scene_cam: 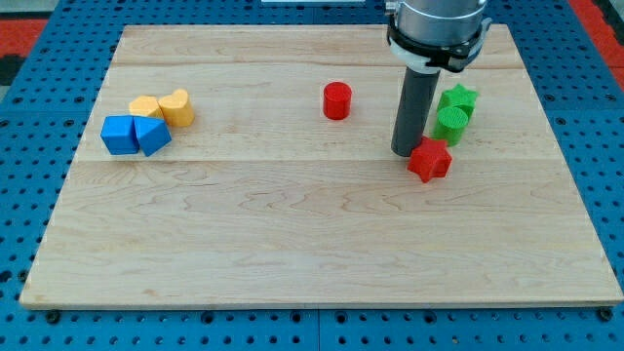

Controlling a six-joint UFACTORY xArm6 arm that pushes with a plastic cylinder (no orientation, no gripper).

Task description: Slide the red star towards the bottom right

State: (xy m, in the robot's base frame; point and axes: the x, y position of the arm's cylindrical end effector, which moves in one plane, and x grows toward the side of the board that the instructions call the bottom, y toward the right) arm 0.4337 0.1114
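Observation:
The red star lies on the wooden board right of centre. My tip stands at the star's upper left, touching or almost touching it. The dark rod rises from there to the arm's head at the view's top.
A red cylinder sits left of the rod. A green star and a green cylinder sit just above the red star. At the view's left are a blue cube, a blue triangle and two yellow blocks. The board's edge runs along the bottom.

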